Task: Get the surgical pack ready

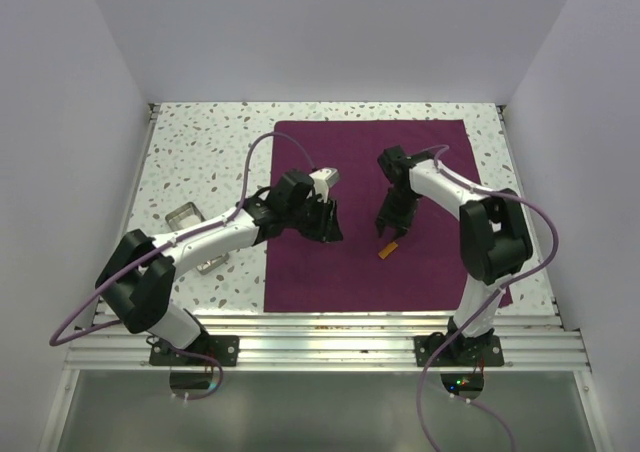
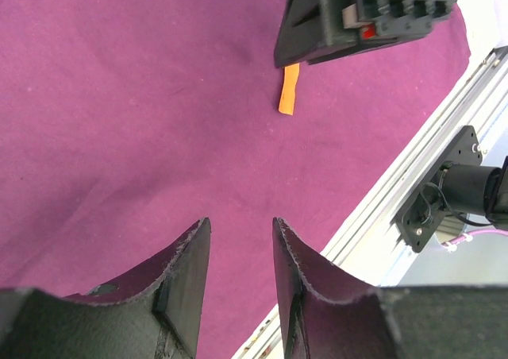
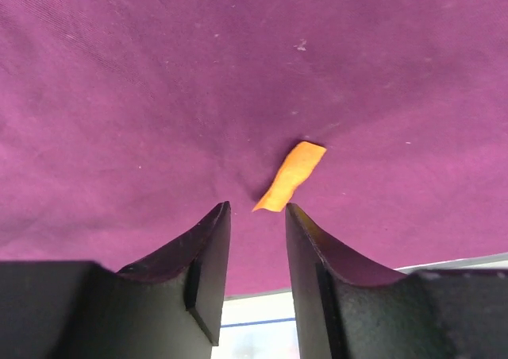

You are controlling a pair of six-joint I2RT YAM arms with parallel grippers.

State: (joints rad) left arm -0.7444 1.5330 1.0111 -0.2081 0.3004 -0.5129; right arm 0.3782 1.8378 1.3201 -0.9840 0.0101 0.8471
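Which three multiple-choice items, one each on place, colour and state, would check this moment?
1. The orange tab lies: A in a bowl; B on the cloth; C on the floor.
2. The cloth is: A green; B white; C dark purple.
3. The left pincer is: A open and empty; B shut on the tab; C shut on gauze.

Key: B, the tab lies on fabric just ahead of the right pincer; C, purple in all three views; A, a clear gap with only cloth behind it.

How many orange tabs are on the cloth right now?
1. The orange tab lies on the purple cloth at the right gripper's fingertips; more could be hidden from view.
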